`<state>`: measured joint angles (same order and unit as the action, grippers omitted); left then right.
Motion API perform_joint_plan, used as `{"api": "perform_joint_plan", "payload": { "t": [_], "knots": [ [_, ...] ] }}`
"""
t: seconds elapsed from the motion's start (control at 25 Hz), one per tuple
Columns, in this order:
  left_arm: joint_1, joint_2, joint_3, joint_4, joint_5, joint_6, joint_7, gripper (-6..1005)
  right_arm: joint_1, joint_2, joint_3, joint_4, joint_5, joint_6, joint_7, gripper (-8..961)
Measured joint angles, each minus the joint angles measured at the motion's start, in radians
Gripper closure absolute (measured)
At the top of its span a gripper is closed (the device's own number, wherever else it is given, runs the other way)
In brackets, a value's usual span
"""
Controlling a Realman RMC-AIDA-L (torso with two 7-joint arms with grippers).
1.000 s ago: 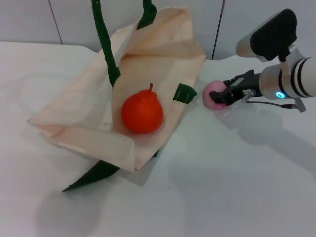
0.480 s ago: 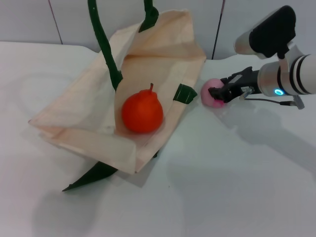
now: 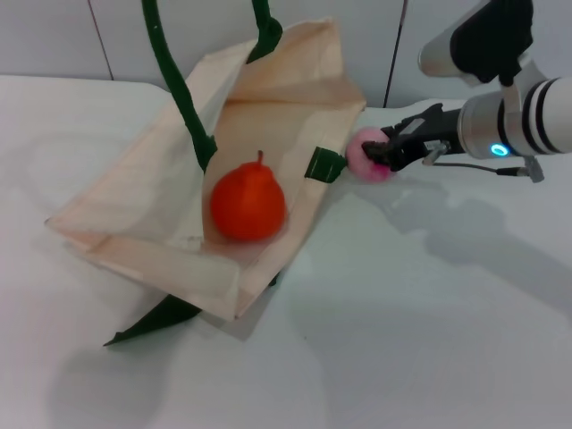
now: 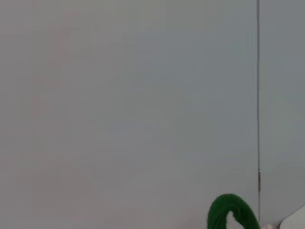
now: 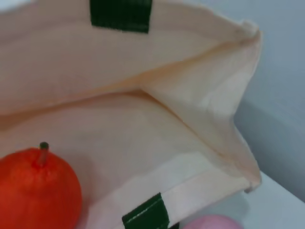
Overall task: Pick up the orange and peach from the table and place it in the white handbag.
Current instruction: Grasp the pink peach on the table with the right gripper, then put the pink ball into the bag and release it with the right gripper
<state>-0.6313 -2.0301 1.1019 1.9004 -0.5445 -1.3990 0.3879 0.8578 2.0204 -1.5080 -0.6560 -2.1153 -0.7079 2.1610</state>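
Lying open on its side, the bag (image 3: 152, 192) holds the orange (image 3: 248, 204) in its mouth, resting on the lower cloth panel; the upper panel is lifted, its green handle (image 3: 170, 76) rising out of the top of the head view; a second green strap (image 3: 152, 322) trails flat on the table (image 3: 429, 340) from the bag's near corner. From the right wrist view the inside of the bag (image 5: 143, 119) shows as cream fabric with folded seams, the orange (image 5: 35, 188) sitting low in it with a short dark stem, and a green strap patch (image 5: 145, 214) sewn at the rim.

At the bag's rim on the robot's right, the right gripper (image 3: 384, 152) is clamped on the peach (image 3: 365, 154), holding it just beside the rim, outside the bag, and seemingly a little above the table; a sliver of the peach (image 5: 212, 223) shows in the right wrist view, just outside the rim.

White and smooth, the table carries soft shadows beneath the arm and bag; a pale panelled wall (image 3: 54, 36) stands behind. The left gripper is out of sight; its wrist view shows only grey wall and a loop of green handle (image 4: 231, 210).

Orange: glossy, rounded, slightly pear-shaped; peach: pale pink, round, matte; bag: soft, creased cloth.
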Motion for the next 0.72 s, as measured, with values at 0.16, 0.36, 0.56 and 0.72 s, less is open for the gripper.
{"api": "perform_joint_plan", "payload": {
  "t": [0.16,0.36,0.56,0.72],
  "knots": [
    [0.007,-0.001,0.002,0.0,0.025,0.0,0.0,870,-0.049,-0.004,0.003,-0.111,-0.006,-0.035,0.029,654],
    [0.007,-0.002,0.004,0.0,0.026,0.0,0.0,870,-0.132,-0.007,0.005,-0.278,-0.031,-0.078,0.067,700],
    [0.009,-0.002,0.004,-0.001,0.029,0.0,0.0,870,-0.159,-0.003,0.002,-0.376,-0.16,-0.117,0.152,716],
    [0.0,-0.002,0.004,-0.002,0.025,0.001,0.0,871,-0.166,0.001,-0.079,-0.409,-0.11,-0.104,0.149,729]
  ]
}}
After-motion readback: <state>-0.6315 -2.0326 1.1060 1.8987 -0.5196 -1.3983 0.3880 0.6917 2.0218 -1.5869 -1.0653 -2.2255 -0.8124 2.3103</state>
